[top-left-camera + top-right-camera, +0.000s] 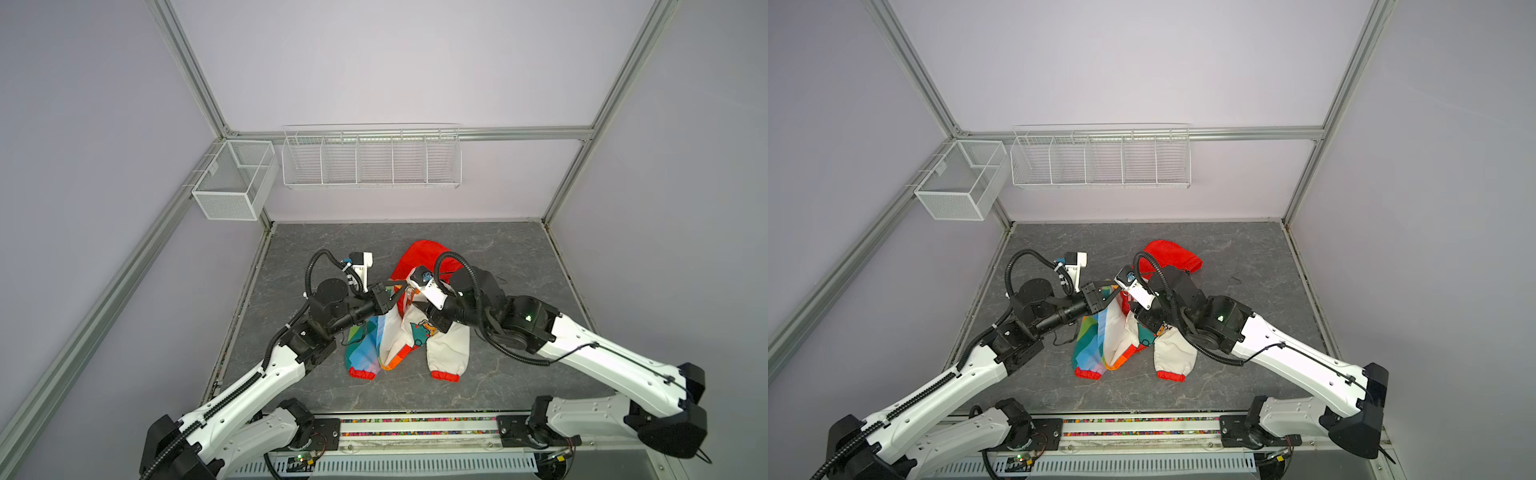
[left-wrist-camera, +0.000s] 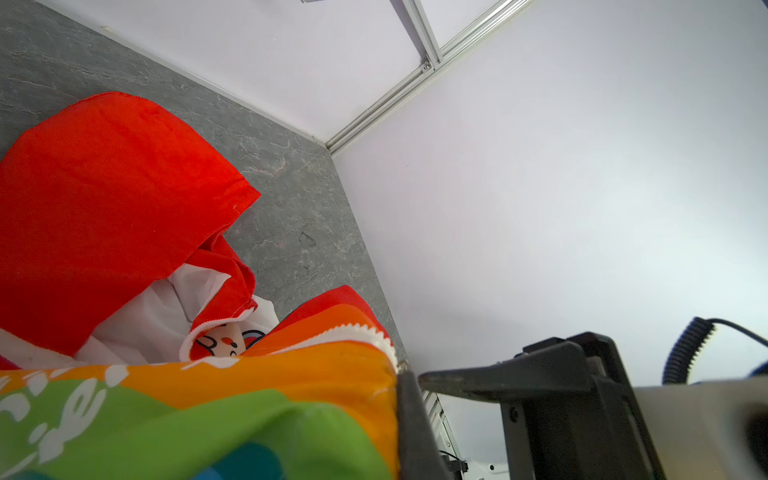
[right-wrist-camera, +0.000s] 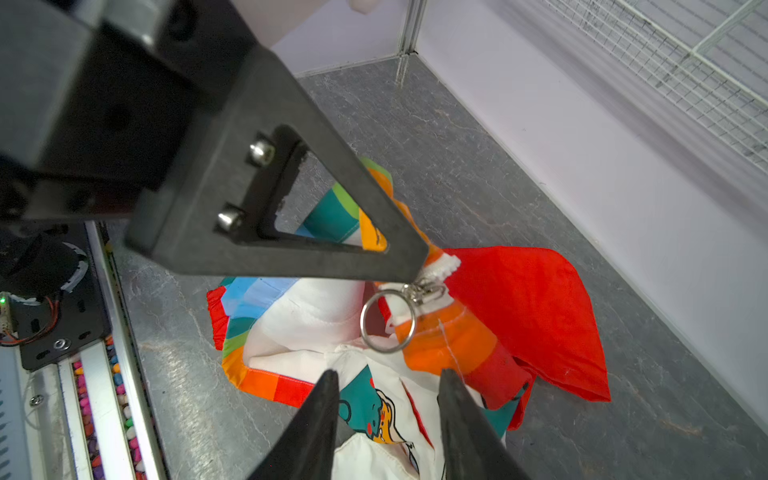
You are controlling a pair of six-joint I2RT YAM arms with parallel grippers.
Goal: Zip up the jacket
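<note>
Lilac walls [image 1: 374, 62] are closing in the grey marbled tabletop [image 1: 519, 266] you are working on. The jacket [image 1: 395, 340] is lying crumpled at its middle, with the red hood [image 1: 419, 259] spreading flat on the surface. Your left gripper [image 3: 419, 266] is pinching the white zipper tape [image 3: 451, 264] of the rainbow half just beside the hood, with its jaws pressed together on the cloth and holding that edge up off the surface. A metal key ring [image 3: 387, 322] is hanging from the slider, near the hood. Your right gripper [image 3: 388, 386] is hovering over the white cartoon half, just beyond the ring from the hood, and its jaws are standing spread with nothing between them. The red cuffs [image 1: 362, 374] are lying at the end of the jacket away from the hood.
</note>
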